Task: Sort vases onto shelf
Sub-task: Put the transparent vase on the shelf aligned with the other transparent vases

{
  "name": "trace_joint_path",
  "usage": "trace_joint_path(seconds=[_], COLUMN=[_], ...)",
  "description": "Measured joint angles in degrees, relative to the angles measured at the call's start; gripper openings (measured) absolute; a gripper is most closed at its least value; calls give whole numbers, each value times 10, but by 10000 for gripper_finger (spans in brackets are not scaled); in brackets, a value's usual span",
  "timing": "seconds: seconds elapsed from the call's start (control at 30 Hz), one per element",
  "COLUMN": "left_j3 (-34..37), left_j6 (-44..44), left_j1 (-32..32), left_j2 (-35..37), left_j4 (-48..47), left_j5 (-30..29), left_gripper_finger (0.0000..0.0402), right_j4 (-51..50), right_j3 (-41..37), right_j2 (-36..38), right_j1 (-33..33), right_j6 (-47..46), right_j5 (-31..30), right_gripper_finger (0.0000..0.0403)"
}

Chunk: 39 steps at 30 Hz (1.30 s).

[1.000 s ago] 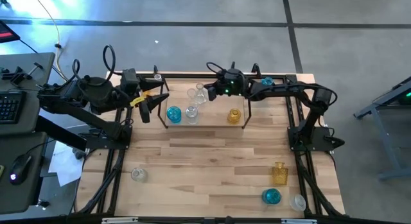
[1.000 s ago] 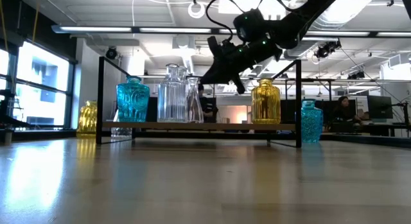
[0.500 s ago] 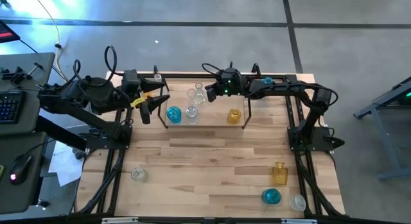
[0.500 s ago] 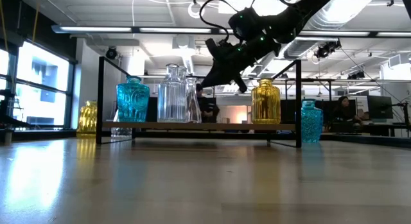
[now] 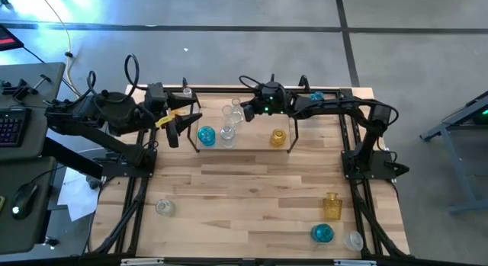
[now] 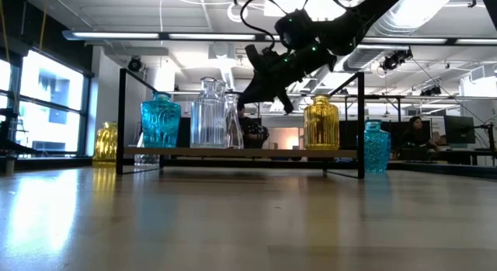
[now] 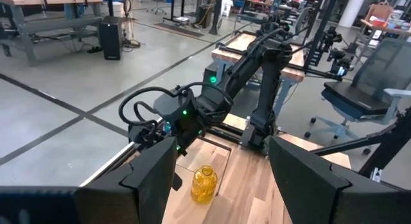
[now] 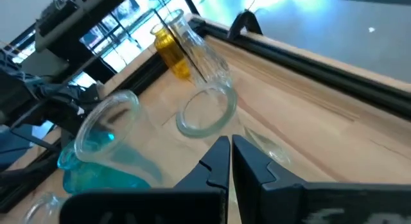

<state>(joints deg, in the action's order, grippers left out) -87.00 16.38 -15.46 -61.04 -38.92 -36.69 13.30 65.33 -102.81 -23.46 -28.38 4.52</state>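
The vases on the shelf [image 5: 242,145] are thin glass, light, rigid, slick and breakable, so I judge each is best taken around its narrow neck with gentle pressure. My right claw [image 5: 245,113] hangs with its fingers pressed together and empty, just above the clear vases [image 6: 216,114]. Since a moment ago it has crept slightly toward them, while my left claw [image 5: 180,123] stays spread beside the shelf's end.

a keyboard [image 5: 9,125] and mouse [image 5: 19,208] beside the table.
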Motion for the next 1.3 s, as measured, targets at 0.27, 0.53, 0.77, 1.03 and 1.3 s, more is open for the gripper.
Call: trace_joint_path(seconds=[0.27, 0.53, 0.77, 1.03, 1.3], left_j3=[0, 0, 0, 0, 0], left_j6=[0, 0, 0, 0, 0], left_j1=[0, 0, 0, 0, 0], left_j2=[0, 0, -1, -1, -1], left_j4=[0, 0, 16, 20, 28], left_j5=[0, 0, 1, 0, 0], left_gripper_finger=[236, 236, 236, 236, 236], right_j4=[13, 17, 26, 25, 9], right_j3=[0, 0, 0, 0, 0], right_j2=[0, 0, 0, 0, -6], right_j1=[-9, -9, -9, -9, -13], right_j6=[-1, 1, 1, 12, 14], right_j5=[3, 12, 16, 26, 19], right_gripper_finger=[0, 0, 0, 0, 0])
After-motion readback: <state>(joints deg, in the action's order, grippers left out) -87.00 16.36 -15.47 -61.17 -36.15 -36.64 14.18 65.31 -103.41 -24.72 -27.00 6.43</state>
